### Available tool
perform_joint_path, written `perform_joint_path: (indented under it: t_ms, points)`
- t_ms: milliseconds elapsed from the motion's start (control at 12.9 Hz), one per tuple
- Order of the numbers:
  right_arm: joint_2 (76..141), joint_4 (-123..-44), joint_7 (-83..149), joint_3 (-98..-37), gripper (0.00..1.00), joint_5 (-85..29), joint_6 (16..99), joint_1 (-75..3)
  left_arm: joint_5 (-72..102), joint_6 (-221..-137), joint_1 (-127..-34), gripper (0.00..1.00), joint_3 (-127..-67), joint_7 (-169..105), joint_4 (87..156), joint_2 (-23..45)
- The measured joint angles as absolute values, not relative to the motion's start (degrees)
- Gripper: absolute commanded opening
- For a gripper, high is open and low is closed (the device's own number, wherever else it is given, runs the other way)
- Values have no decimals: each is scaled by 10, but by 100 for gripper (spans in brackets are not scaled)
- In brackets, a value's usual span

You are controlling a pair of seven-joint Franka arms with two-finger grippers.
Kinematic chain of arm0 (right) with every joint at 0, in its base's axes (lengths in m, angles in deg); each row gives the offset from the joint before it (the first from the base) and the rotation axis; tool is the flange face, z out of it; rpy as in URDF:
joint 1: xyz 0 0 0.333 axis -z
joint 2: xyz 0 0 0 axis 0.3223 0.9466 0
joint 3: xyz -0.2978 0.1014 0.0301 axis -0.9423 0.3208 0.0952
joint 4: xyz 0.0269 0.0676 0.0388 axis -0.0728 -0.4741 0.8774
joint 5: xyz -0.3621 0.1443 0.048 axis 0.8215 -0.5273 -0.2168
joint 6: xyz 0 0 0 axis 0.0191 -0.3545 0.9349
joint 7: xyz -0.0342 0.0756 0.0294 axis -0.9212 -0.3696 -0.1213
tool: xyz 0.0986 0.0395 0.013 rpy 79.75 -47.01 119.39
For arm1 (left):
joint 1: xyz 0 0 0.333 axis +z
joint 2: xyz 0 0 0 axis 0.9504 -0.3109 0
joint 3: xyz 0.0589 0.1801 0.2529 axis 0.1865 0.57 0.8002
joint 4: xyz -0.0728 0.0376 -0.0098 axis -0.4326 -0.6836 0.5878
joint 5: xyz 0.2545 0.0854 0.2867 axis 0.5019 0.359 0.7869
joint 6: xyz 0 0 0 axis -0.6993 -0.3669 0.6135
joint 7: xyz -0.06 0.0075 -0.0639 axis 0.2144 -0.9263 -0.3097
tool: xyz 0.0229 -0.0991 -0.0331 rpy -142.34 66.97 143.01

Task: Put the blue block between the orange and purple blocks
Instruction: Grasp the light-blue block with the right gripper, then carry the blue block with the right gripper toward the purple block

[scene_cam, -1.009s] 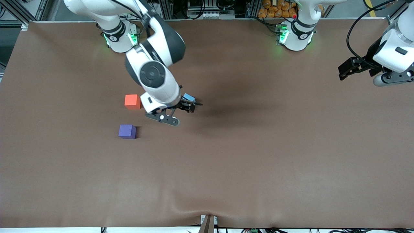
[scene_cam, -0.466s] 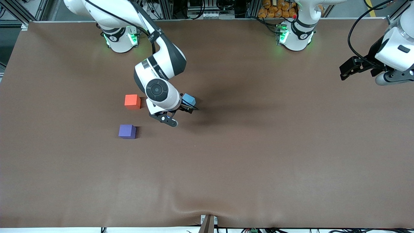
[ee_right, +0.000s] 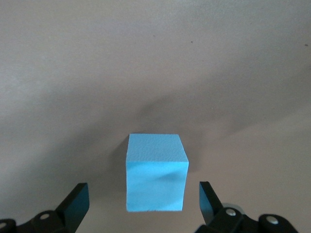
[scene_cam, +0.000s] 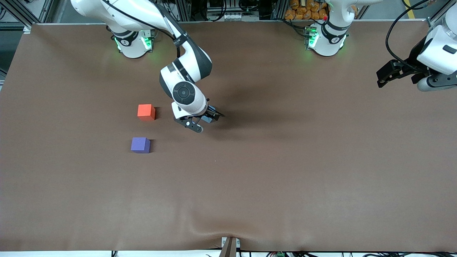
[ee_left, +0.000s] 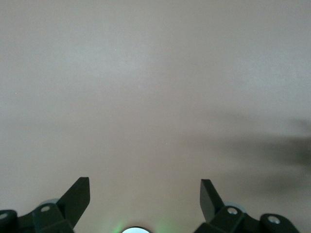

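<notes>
Your right gripper (scene_cam: 210, 117) has dropped over the blue block (ee_right: 155, 172) at frame centre, fingers wide, ready to close; your left gripper (scene_cam: 387, 73) waits wide upper right.

You see two white arms (scene_cam: 185, 76) with dark joints, black cables, green-lit bases (scene_cam: 132, 43) and black fingers (ee_right: 73, 204).
</notes>
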State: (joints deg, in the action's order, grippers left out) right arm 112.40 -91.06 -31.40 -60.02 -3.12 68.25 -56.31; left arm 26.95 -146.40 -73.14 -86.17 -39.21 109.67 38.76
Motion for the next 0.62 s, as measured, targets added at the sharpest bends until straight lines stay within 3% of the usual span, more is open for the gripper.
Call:
perform_joint_path:
  t_ms: [621]
  points:
    - [1128,-954,-334,-599,96,-38,745,-571,270,-1464,-732,100,-865,-392,1090,389]
